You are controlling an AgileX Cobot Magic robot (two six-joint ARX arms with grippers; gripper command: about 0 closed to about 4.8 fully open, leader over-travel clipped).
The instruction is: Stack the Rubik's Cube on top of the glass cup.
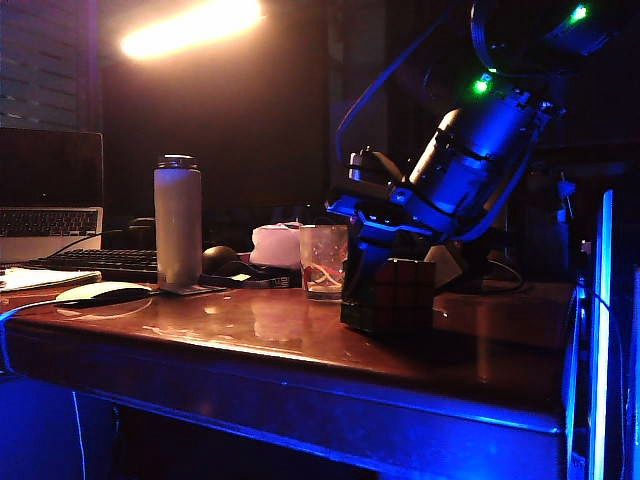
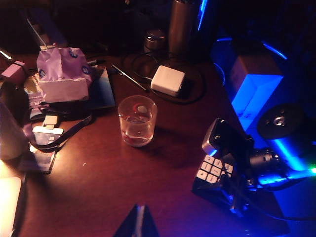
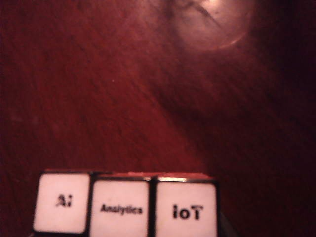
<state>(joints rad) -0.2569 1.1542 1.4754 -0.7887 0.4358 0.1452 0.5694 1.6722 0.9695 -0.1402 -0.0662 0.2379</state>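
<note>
**Right hand down over the cube in a dark, blue-lit room**

The room is nearly black, lit by one warm lamp glare high up and by blue and green glows from the robot. The desk (image 1: 250, 330) is dark reddish wood, polished enough to mirror the things on it.

The glass cup (image 1: 323, 260) stands upright near the middle of the desk, clear with reddish swirl marks. Just beside it, toward the robot, the Rubik's Cube (image 1: 393, 292) sits on the wood, apart from the glass. The right hand (image 1: 385, 262) hangs over the cube from above; the right wrist view shows a row of white cube squares reading "AI", "Analytics" and "IoT" close under the camera. Whether its fingers are apart or already pressed on the cube I cannot tell in this gloom.

On the far side of the glass from the cube stands a tall metal bottle (image 1: 178, 222), and beyond that a keyboard (image 1: 95, 262) and an open laptop (image 1: 50, 195). Behind the glass lie a pale crumpled bag (image 2: 64, 74) and a white charger (image 2: 168, 80) with its cable.

Of the left hand (image 2: 138, 222) only one dark tip shows, held above the desk well short of the glass; its fingers are together.
</note>
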